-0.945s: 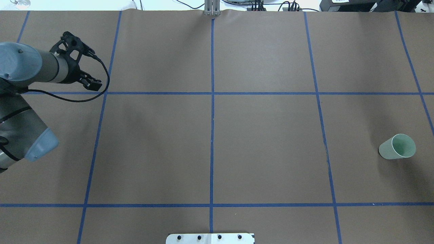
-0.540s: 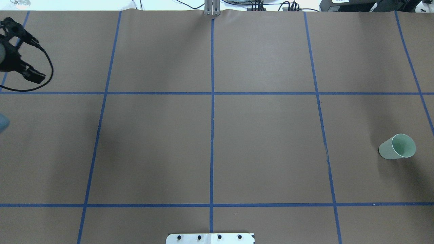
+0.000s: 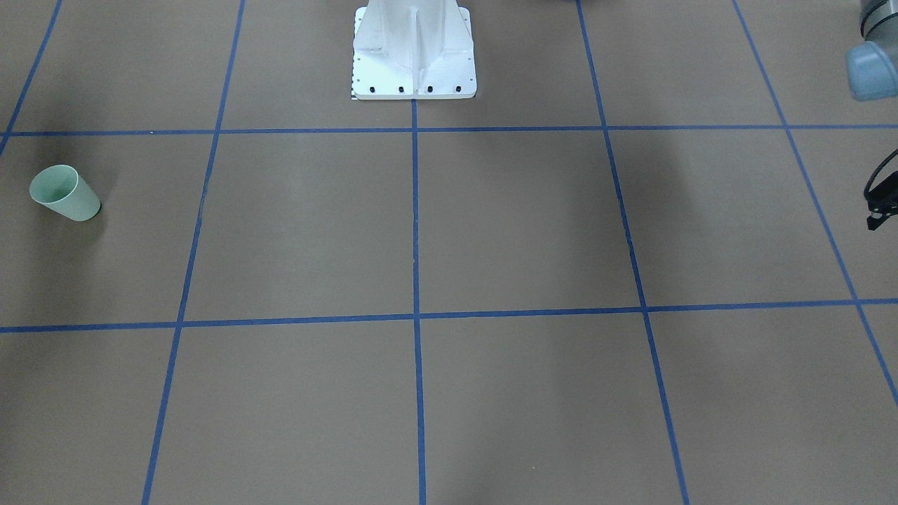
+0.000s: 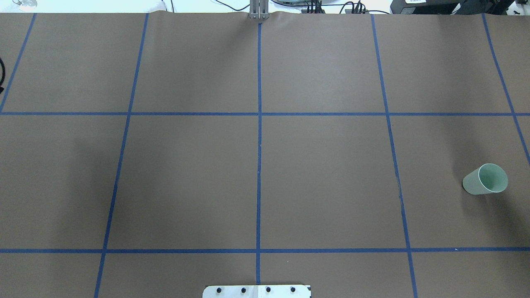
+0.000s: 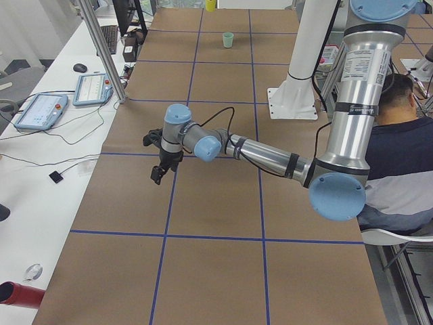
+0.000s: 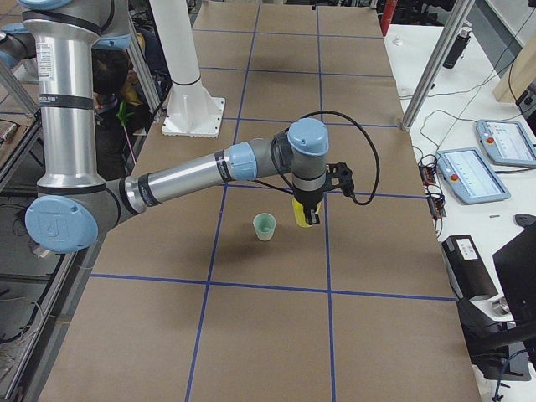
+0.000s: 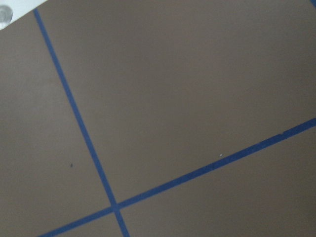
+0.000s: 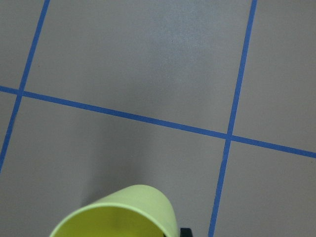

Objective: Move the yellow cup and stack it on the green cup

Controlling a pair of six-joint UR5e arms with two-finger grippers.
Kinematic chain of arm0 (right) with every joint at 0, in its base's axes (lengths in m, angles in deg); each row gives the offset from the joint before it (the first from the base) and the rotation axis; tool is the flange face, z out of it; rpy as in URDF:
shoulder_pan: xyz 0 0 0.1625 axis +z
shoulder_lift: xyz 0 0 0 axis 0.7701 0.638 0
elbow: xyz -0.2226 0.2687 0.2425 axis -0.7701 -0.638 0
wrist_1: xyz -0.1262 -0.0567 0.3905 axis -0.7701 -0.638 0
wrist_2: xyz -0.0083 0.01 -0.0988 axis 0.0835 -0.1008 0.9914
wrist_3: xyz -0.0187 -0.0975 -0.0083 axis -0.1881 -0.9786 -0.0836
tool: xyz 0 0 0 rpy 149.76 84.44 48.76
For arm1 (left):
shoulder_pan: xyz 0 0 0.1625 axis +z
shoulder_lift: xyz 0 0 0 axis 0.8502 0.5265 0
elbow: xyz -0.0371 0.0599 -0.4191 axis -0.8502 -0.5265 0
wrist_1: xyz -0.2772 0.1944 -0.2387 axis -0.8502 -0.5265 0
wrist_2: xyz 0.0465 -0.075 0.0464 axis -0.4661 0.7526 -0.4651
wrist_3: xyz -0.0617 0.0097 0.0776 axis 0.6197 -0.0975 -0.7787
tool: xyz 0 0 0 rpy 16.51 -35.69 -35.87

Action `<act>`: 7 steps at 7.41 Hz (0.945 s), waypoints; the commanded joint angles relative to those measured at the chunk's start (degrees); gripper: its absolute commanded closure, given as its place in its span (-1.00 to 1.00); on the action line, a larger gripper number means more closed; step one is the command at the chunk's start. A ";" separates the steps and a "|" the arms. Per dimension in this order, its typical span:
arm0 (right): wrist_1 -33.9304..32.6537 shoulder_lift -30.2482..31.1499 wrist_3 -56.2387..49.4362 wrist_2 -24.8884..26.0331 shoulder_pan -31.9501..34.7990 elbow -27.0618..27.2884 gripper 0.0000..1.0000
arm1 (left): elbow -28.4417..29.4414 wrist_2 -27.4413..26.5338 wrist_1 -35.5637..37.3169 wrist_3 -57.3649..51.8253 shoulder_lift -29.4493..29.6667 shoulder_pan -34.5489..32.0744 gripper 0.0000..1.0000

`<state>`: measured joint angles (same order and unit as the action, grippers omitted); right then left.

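One outstretched right arm (image 6: 193, 174); tool (image 6: 306, 219) downward

The brown table (image 4: 331, 174), gridded with blue tape (image 4: 259, 165), carries the upright green cup (image 4: 485, 179) and the robot's white base (image 3: 414, 63)

- Honestly, you've got almost nothing legible here. The closest thing is a pale logo on the blue joint cap (image 6: 57, 224) of the near arm in the right-side view. It looks like "UR", but it's faint.
- The teach pendant (image 6: 471, 173) on the white bench at the right has a lit screen, too small to read. Same for the two tablets (image 5: 39, 110) on the left bench.
- The white sticker (image 4: 414, 1) on the black box at the far right edge has print on it, unreadable.
- The green cup (image 4: 476, 184) and yellow cup (image 8: 123, 210) are plain-walled.
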<state>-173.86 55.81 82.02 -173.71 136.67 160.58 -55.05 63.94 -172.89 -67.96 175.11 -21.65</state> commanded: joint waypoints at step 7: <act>23.78 12.79 27.24 -5.23 -10.95 3.40 1.00 | -8.42 13.50 3.90 -7.10 -17.30 -14.86 -1.00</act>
<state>-162.91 62.53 99.80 -178.55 129.64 163.98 -62.24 77.14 -168.80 -75.04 159.34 -36.26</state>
